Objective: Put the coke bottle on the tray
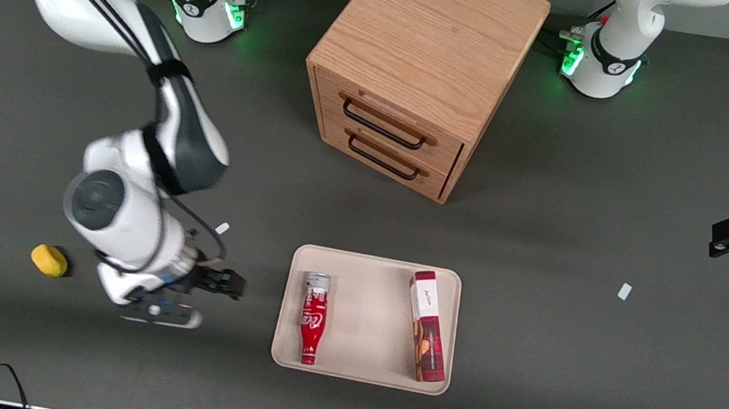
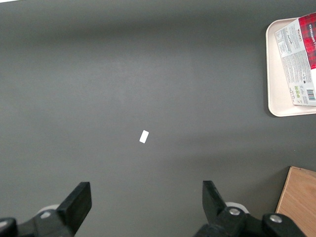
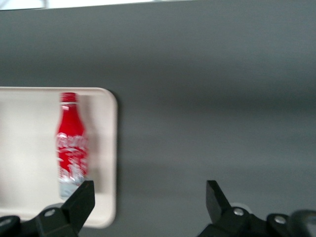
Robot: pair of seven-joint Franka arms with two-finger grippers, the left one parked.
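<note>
The coke bottle point(image 1: 313, 320) lies flat in the beige tray point(image 1: 358, 377), near the tray's edge toward the working arm, red cap toward the front camera. In the right wrist view the bottle point(image 3: 71, 144) lies inside the tray's rim point(image 3: 112, 148). My right gripper point(image 1: 231, 284) is over the bare table beside the tray, toward the working arm's end. It is open and empty, with its fingers point(image 3: 81, 202) wide apart and the gripper point(image 3: 148, 200) above grey table.
A red-and-white box point(image 1: 428, 326) lies in the tray on its parked-arm side. A wooden two-drawer cabinet point(image 1: 417, 65) stands farther from the front camera. A yellow object point(image 1: 49, 260) lies near the working arm. White scraps point(image 1: 222, 228) point(image 1: 624, 291) lie on the table.
</note>
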